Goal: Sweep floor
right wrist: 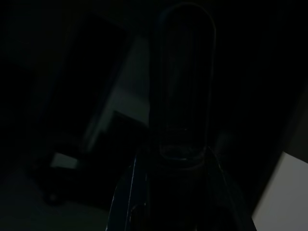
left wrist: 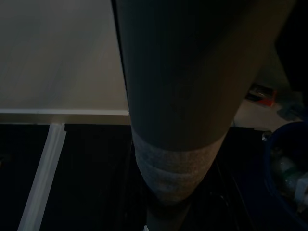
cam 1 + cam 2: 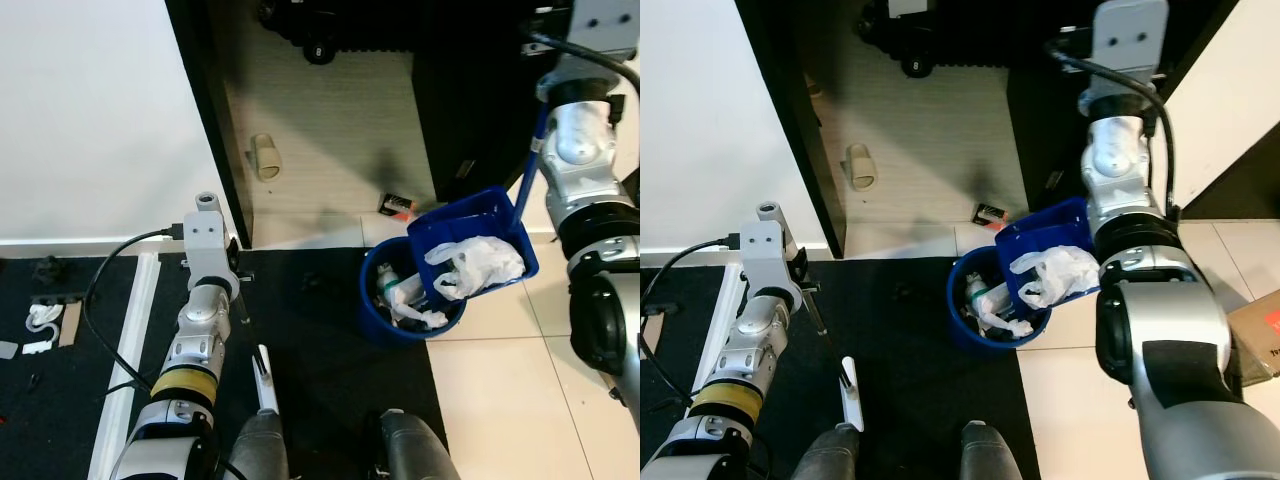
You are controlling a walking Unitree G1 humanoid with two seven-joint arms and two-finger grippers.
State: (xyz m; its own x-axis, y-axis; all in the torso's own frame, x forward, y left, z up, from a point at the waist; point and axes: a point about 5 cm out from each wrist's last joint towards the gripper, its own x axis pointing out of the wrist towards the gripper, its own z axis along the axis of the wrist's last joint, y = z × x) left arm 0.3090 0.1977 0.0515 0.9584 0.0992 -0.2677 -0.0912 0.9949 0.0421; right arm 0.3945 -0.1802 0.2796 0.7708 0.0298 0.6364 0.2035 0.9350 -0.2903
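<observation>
The dustpan (image 3: 470,240), tipped over the bin (image 3: 400,300), held a bag (image 3: 475,262); emptying seemed underway. Right tool held the dustpan's handle. Left tool's grip unclear, by a broom (image 3: 845,385). Next: tilt further.

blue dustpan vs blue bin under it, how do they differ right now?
Shape: the dustpan is boxy with straight walls; the bin is round.
Pose: the dustpan is tilted over the bin's rim on a long blue handle; the bin stands upright on the floor.
Contents: a crumpled white plastic bag hangs from the dustpan's mouth; the bin already holds mixed litter.
Both are the same deep blue plastic.
</observation>
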